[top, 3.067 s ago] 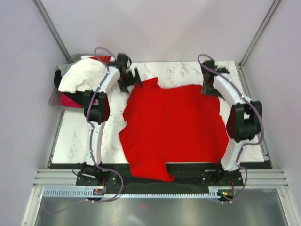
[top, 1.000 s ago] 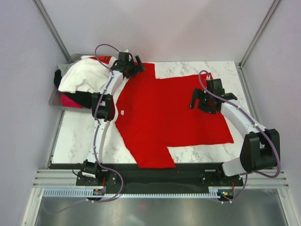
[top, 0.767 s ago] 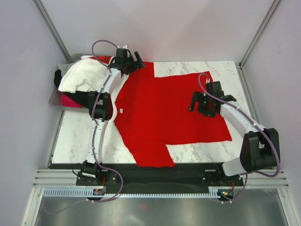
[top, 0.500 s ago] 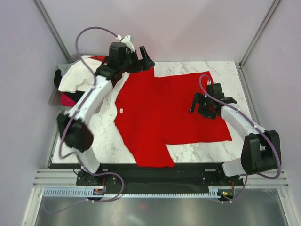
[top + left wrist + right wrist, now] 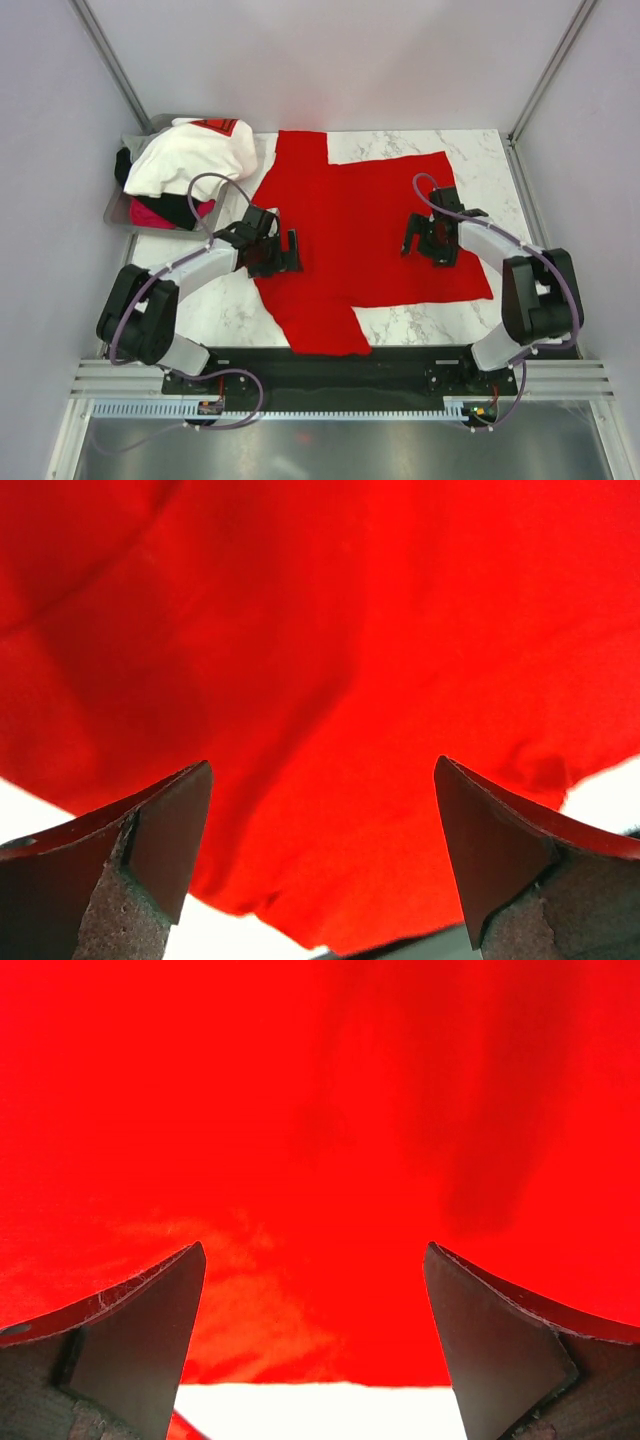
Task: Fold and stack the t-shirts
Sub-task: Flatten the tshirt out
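Top external: red t-shirt (image 5: 350,205) spread flat; left gripper (image 5: 291,253) and right gripper (image 5: 408,238) gape empty.

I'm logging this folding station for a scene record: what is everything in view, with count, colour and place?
plain cloth t-shirt: one, bright red, spread flat across the table.
white cloth t-shirt with a red mark: one, on top of the pile in the bin.
black cloth shirt: one, under the white one.
magenta-pink cloth shirt: one, low in the pile.
plastic bin: one, grey, far left.
marble-patterned table: one, white with grey veins.
left arm's fingers: two, dark, open, over the red shirt's left side.
right arm's fingers: two, dark, open, over its right side.
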